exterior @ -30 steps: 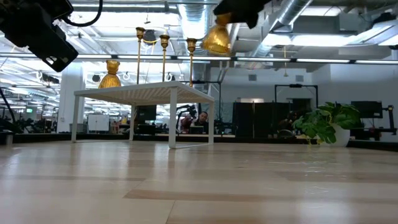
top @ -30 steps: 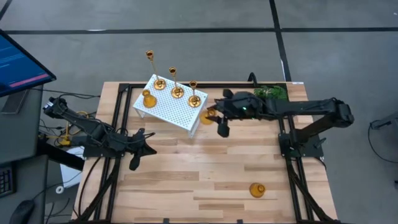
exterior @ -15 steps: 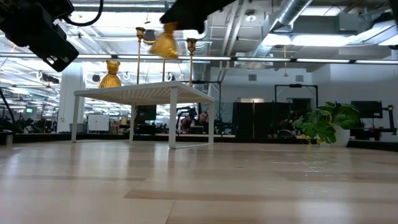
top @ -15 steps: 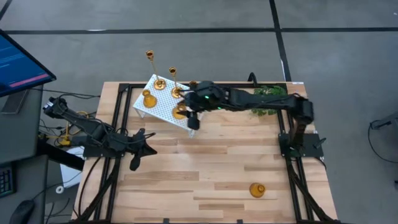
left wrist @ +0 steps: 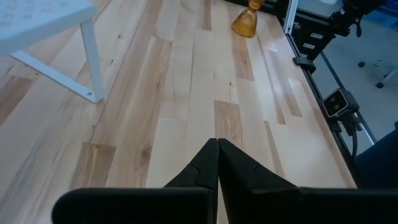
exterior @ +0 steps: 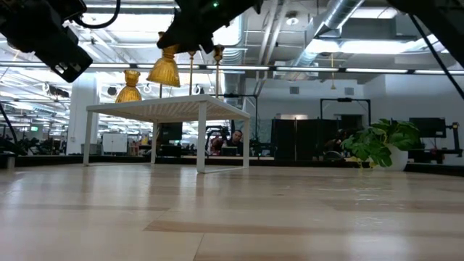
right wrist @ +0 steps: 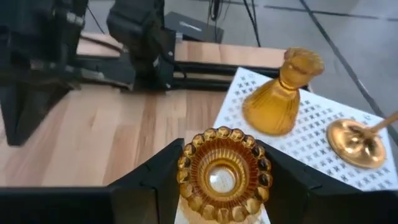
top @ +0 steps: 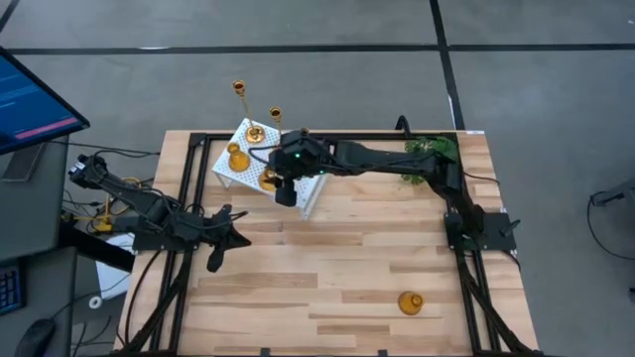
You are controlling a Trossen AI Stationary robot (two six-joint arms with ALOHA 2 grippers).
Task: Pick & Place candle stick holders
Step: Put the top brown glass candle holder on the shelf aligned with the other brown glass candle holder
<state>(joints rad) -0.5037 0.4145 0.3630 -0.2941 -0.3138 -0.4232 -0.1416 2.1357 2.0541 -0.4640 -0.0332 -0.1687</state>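
Note:
My right gripper [top: 284,188] is shut on a short bell-shaped gold holder [exterior: 164,70], a little above the small white perforated stand [top: 260,169]. A second bell-shaped holder [top: 236,157] stands on that stand on its wide base. Two tall thin-stemmed holders [top: 254,132] show on the stand's far side; my right arm hides what is behind it. A third bell-shaped holder [top: 410,302] stands on the wood table near its front right. My left gripper [top: 214,260] is shut and empty at the table's left side. My right gripper pinches the bell-shaped holder between its two fingers [right wrist: 149,180], one on each side of its beaded upper part [right wrist: 258,168]. The fingers come from above, slanting from the table's right. The holder hangs upright below them, wide base down, clear of the stand's top.
A green leafy plant [top: 433,149] stands at the table's far right, under my right arm. Black frame rails [top: 466,268] run along the table's left and right sides. The wood table's middle and near part [top: 327,268] is bare. A monitor [top: 30,99] stands off the left edge.
My right gripper has carried the bell-shaped holder toward the table's left, from beside the stand's right edge to over the stand, and has come down closer to its top. The holder stays upright in the hold.

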